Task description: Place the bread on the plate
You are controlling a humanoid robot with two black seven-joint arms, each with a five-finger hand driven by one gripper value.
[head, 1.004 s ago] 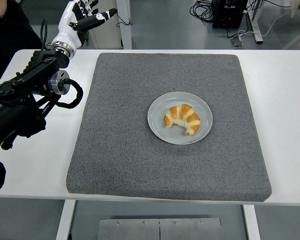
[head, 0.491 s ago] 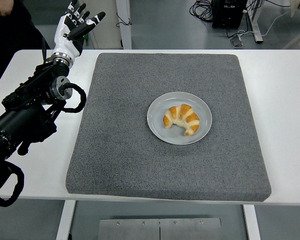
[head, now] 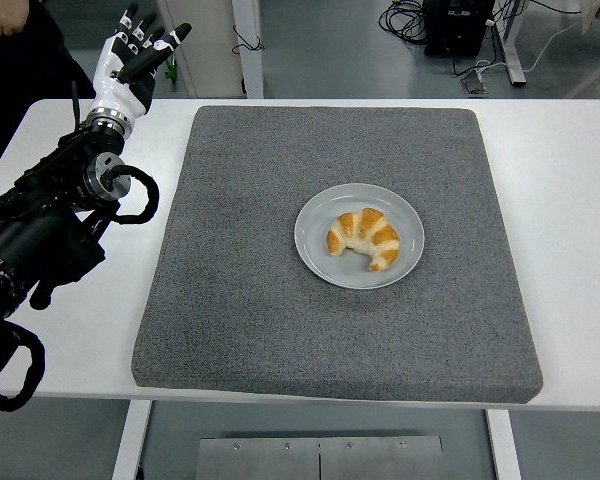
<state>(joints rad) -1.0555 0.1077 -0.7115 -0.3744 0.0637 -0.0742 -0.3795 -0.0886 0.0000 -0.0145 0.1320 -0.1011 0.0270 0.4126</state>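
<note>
The golden-brown, crescent-shaped bread (head: 364, 239) lies on the round pale grey plate (head: 315, 246), about at the plate's middle, its two tips pointing toward the near edge of the white worktop (head: 570, 190). The plate sits on a square grey felt mat (head: 240, 300), slightly right of the mat's centre, with bare mat on every side of it.

The white-and-black left hand (head: 128, 62) hangs over the worktop's far left corner, well apart from the bread and off the mat's far left corner. Its fingers (head: 167, 42) are spread apart and stretched out, holding nothing. The black left arm (head: 50, 220) runs from the picture's left edge along the strip of bare worktop beside the mat, a loop of black cable (head: 140, 195) hanging at its wrist close to the mat's left edge.

The mat covers most of the worktop; bare white strips remain on the left and right, the right one wide and free. The mat's near edge runs close to the worktop's near edge. A person's hand (head: 2, 14) and dark sleeve show at the top left corner.
</note>
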